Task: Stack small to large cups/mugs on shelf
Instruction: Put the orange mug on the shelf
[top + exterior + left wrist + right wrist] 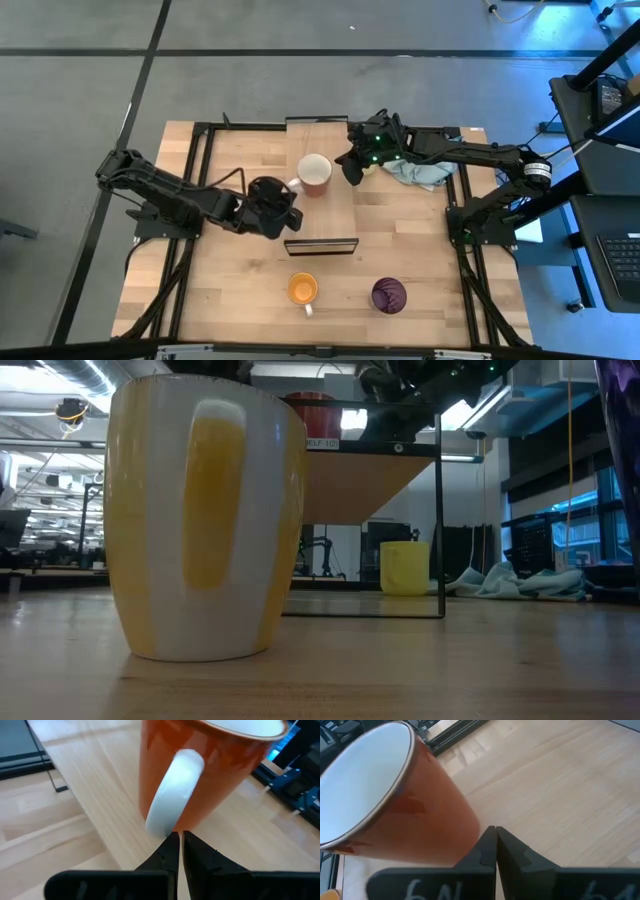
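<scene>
An orange mug (314, 172) with a white inside and a white handle stands upright on the light-wood shelf (320, 215). It also shows in the low view (305, 405). My left gripper (292, 190) is shut at the mug's handle side. My right gripper (351, 172) is shut at the mug's opposite side. A yellow mug (405, 567) stands on the table by the shelf's right edge. A white-and-yellow mug (303, 290) and a dark purple mug (388, 294) stand on the table near its near edge. My left gripper has its shut fingertips (172, 845) at the lower end of the orange mug's white handle (159, 824), coming slanting from the table's left. I cannot tell whether they touch it. My right gripper has its shut fingertips (489, 842) against the lower part of the mug's wall (462, 832), on the side away from the handle, coming from the table's right. The mug stands upright on the shelf.
A blue-grey cloth (420, 172) lies on the table right of the shelf, under my right arm. The shelf's dark frame (320, 243) stands at its near end. Bare tabletop lies left of the shelf and between the two near mugs.
</scene>
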